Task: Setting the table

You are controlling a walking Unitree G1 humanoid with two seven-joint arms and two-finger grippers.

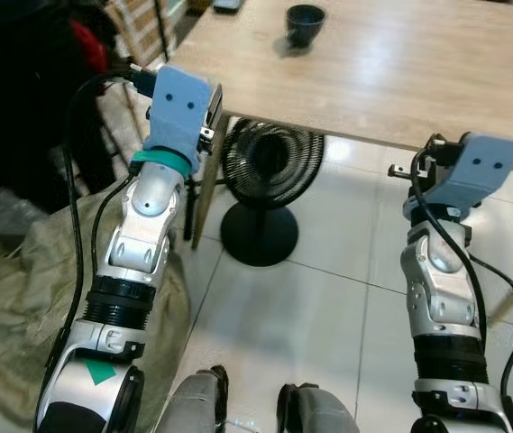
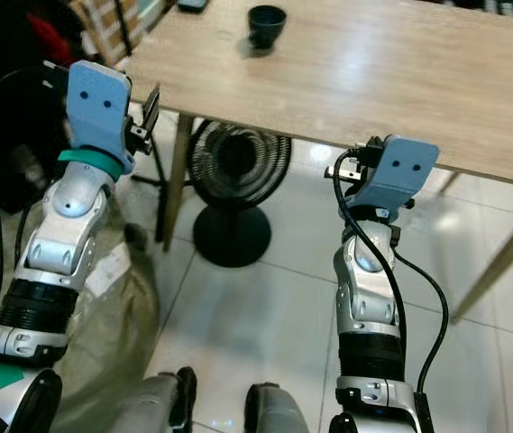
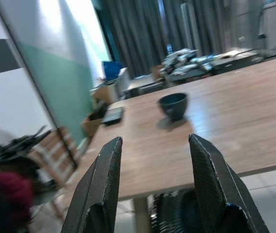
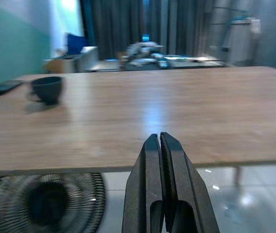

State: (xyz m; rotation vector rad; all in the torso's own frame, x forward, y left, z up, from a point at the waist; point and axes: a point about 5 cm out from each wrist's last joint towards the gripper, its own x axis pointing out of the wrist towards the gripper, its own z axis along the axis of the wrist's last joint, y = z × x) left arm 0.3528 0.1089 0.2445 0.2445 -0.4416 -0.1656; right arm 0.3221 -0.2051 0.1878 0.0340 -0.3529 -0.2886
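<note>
1. Both arms rise in the foreground, short of the tabletop's (image 1: pixel 400 81) near edge, over a tiled floor (image 1: pixel 328 307).
2. Left gripper (image 3: pixel 152 160) sits near the tabletop's left corner, about level with its edge; its two fingers (image 3: pixel 104 179) stand well apart with nothing between them.
3. Right gripper (image 4: pixel 160 145) hovers before the near edge, further right; its fingers are pressed together and hold nothing.
4. On the tabletop, a dark cup (image 1: pixel 305 23) stands upright toward the far left, well apart from both grippers.
5. Beyond the cup, by the far left edge, lies a flat dark thing (image 3: pixel 112 115), possibly a phone; the wrist view is too blurred to be sure.
6. Under the tabletop, a black fan (image 1: pixel 270 162) stands on a round base, just beside the wooden leg (image 1: pixel 206 180).
7. Left of the robot, a pale green sack (image 1: pixel 13 298) lies crumpled on the floor.
</note>
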